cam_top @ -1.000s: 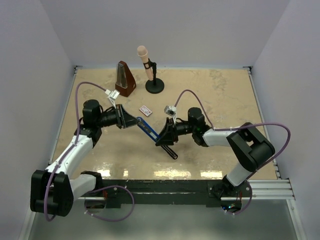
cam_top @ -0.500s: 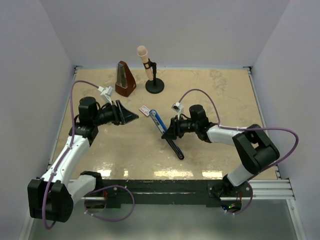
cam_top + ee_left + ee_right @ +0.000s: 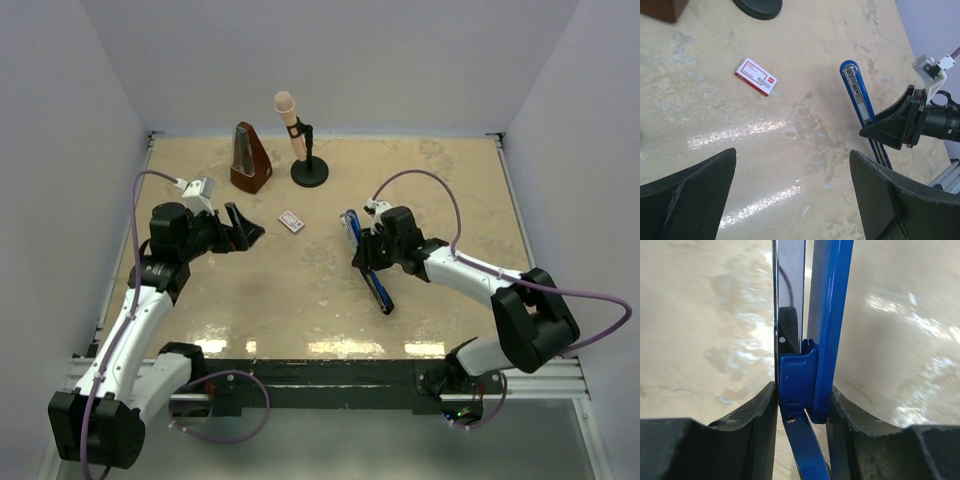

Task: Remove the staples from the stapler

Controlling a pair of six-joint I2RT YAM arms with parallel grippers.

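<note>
Two hands are recorded from above: the left hand (image 3: 245, 228), spread over the desk (image 3: 300, 300), and the right hand (image 3: 362, 252), pinched on the stapler (image 3: 351, 228) near mid-desk. From the left wrist, the stapler's blue bar and silver rail are shown apart from a small white-and-red box (image 3: 756, 83). From the right wrist, both bars are seen clamped between the fingers.

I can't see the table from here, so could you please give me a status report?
Right fingers shut on stapler. Left fingers open, apart from it. No staples seen. White box lies aside.
</note>
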